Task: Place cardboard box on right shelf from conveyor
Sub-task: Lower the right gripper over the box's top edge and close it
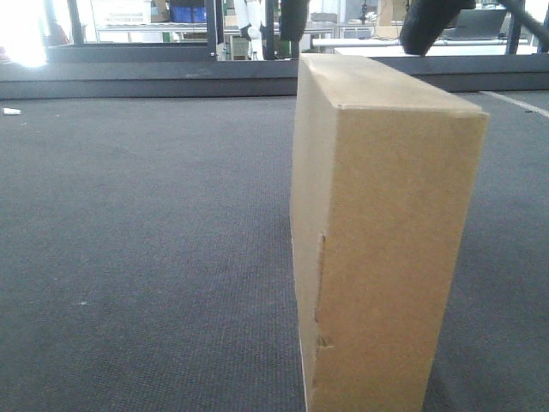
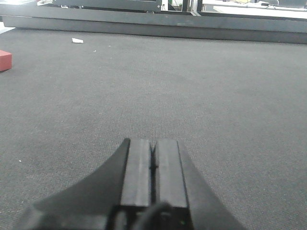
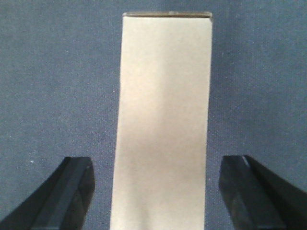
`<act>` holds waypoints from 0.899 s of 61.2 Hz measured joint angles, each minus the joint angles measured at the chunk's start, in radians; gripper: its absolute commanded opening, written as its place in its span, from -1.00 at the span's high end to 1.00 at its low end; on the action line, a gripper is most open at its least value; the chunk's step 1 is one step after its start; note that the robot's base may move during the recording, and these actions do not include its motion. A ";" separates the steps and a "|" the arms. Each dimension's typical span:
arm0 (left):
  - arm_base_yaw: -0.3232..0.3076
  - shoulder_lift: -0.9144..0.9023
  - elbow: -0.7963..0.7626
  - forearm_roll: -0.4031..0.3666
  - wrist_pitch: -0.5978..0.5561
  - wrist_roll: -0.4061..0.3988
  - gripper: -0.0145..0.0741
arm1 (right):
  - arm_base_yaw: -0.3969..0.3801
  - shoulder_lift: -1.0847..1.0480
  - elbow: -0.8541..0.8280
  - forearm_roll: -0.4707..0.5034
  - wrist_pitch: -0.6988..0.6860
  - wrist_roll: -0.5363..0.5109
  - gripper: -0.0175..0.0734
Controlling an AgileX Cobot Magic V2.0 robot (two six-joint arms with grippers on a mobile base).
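Right now, R gripper (image 3: 156,165) spread wide, dark fingers (image 3: 72,187) out at both lower corners of the wrist view, gripping nothing. Btwn them, w/ a strip of belt showing on each side: cardboard box (image 3: 165,120), narrow tan face toward the wrist cam, touching neither finger as far as visible. Under box and fingers: conveyor (image 3: 57,86), dark grey, finely ribbed.

L gripper (image 2: 153,143) pressed shut, pads (image 2: 139,167) flush together, only a thin seam btwn, nothing pinched. Low over the belt; contact w/ it can't be told. Ahead of the L fingertips and off to the left: small white scrap (image 2: 76,40), then red block (image 2: 4,60) cut by the frame edge. Beyond those, dark rail (image 2: 144,26) along the belt's far edge.

Front view: box upright on a narrow side, short slit (image 1: 322,257) on its near vertical edge, small tear (image 1: 324,341) just below.
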 measured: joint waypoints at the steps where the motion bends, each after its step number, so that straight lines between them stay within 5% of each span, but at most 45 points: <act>1: 0.000 0.000 0.000 0.000 0.000 0.000 0.94 | 0.000 0.002 0.000 0.000 0.000 0.000 -0.76; 55: 0.000 0.000 0.000 0.000 0.000 0.000 0.94 | 0.000 0.064 0.000 0.093 0.104 0.002 -0.76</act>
